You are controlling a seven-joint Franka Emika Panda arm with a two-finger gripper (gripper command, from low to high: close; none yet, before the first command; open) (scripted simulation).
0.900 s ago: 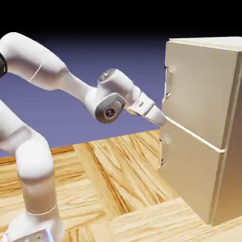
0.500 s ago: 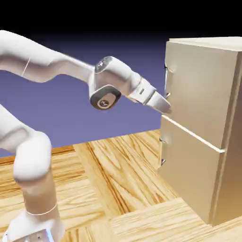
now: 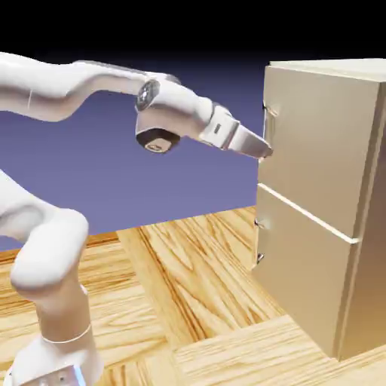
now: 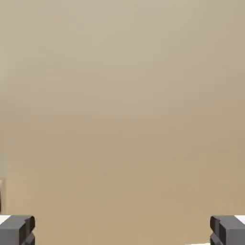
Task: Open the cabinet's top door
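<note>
My end effector (image 3: 264,149) is spread wide, nothing between the fingers: in the hand view the two grey fingertips (image 4: 16,229) sit at the far bottom corners with only flat beige panel between them.

The cabinet (image 3: 324,203) stands on the wooden bench (image 3: 188,286) at the right of the exterior view. The top door (image 3: 313,147) is the larger upper panel and looks fully shut, flush with the lower panel (image 3: 301,283) beneath the seam. Its handle (image 3: 266,132) shows only as a thin metal bracket along the door's left edge, seen side-on. My fingertips are right at that edge, at or just beside the lower part of the handle; I cannot tell from the exterior view whether they touch it.

Step in hand, as I judge it: final approach to the handle, before any grasp.

The hand view shows no handle between the fingers, only a dark sliver at the left border. So I am likely not yet straddling the bar.

To do well:
- Shift sideways until the handle sits centred between the fingers before closing.
- Keep the fingers off the door face.
- Close fully on the bar, then pull along the door's swing arc, not straight back.
</note>
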